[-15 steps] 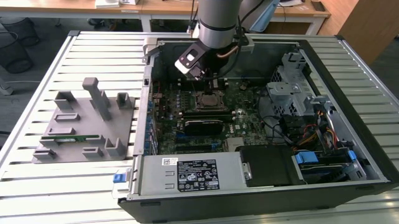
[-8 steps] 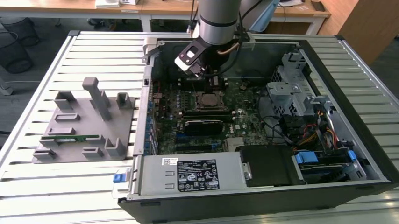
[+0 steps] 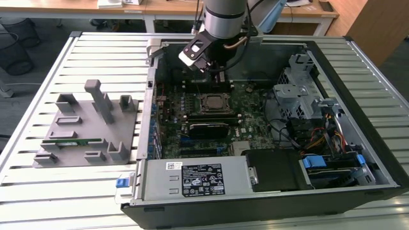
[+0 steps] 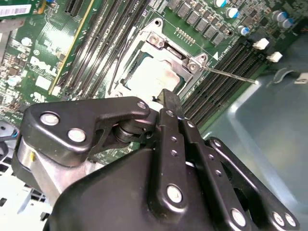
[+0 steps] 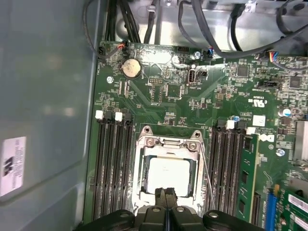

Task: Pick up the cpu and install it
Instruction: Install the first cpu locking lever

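cpu: lay flat inside the socket, silver top up.
tool: fingers pressed together, nothing between them (empty).
relation: tool tip hung over the socket's rim, the cpu just ahead of it.

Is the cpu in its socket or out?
In: the cpu lies flat inside the socket frame, by the shut end effector.
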Controlling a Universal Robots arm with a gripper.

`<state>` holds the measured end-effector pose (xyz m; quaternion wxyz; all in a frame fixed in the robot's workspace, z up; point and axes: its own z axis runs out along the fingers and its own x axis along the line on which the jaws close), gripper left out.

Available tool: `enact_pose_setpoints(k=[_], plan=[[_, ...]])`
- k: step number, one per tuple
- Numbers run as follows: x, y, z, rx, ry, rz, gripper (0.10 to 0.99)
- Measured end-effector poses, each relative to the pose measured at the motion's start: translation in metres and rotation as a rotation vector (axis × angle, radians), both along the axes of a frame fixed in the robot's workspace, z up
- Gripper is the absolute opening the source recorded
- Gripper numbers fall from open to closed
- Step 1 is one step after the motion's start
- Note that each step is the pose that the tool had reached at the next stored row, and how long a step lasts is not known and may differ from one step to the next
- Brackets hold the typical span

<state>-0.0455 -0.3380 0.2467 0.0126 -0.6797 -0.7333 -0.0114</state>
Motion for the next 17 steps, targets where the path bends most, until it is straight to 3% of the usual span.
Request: enact_pose_setpoints(k=[7, 11, 17], plan=[[0.0, 0.0, 0.014, 0.0, 0.0001, 0.0, 0.106], [0.0, 0.0, 0.0144, 0.0, 0.0, 0.01, 0.106], [0.0, 0.0, 0.0145, 0.0, 0.0, 0.082, 0.106]])
